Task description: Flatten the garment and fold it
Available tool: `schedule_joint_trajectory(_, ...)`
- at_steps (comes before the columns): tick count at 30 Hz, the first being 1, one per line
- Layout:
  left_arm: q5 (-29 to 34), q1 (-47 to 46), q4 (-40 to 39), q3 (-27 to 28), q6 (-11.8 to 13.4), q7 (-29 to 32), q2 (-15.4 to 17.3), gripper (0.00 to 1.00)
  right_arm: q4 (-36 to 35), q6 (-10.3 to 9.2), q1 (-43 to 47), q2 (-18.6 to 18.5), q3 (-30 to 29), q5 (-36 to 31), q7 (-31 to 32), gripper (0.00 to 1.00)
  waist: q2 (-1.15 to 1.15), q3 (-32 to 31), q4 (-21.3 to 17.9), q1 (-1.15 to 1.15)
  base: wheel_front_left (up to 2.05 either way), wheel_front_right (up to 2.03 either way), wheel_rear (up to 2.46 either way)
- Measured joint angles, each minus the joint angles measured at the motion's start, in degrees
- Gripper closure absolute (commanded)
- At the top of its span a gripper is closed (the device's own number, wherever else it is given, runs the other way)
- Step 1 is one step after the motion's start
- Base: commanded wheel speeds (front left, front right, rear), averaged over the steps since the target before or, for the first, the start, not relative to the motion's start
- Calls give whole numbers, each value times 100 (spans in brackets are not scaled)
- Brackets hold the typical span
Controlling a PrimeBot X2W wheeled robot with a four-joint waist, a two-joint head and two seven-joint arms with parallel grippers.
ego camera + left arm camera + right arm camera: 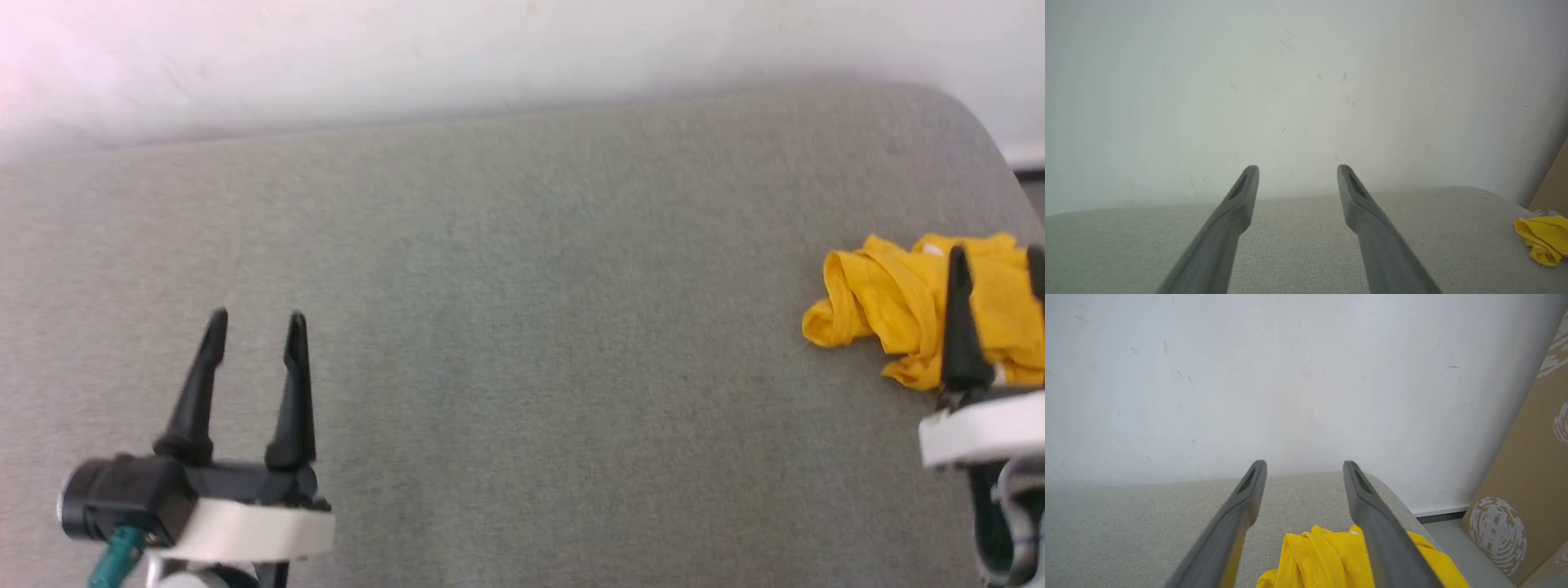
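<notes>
Yellow garment (890, 314) crumpled on grey cushion (490, 327); cardboard box (1527, 469) nearby, contents hidden.

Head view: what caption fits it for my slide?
Crumpled bright yellow T-shirt lies on the grey fabric surface by the open right hand; the open left hand hovers apart.

The garment (890, 310) is lying crumpled in a loose bright yellow heap, not flattened or folded. It is sitting at the right end of the grey surface (522, 327), close to the right edge and well short of the far edge. Its folds are bunching and overlapping, and a rolled edge is curling out on the left. A small white patch is peeking out at the far side.
</notes>
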Motion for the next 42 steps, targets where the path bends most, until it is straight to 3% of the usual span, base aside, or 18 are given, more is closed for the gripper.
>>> schedule_joint_trajectory(8,260,449,258,21,-59,0,-272,0,363,0,659,26,168,-127,-576,0,0,-474,304,1,0,0,0)
schedule_joint_trajectory(21,523,950,865,-11,-346,0,-636,0,1141,0,1263,29,283,-16,-922,0,0,-1146,519,1,0,0,0)
schedule_joint_trajectory(36,660,1003,895,232,-542,0,-788,0,1300,0,1243,29,391,-25,-991,0,0,-1069,478,2,0,0,0)
schedule_joint_trajectory(37,660,1003,895,232,-542,0,-788,100,1300,0,1243,29,391,-25,-991,100,0,-1069,478,2,0,0,0)
schedule_joint_trajectory(42,667,1003,895,236,-548,9,-792,100,1304,0,1241,25,391,-25,-1003,100,0,-1063,477,2,0,0,0)
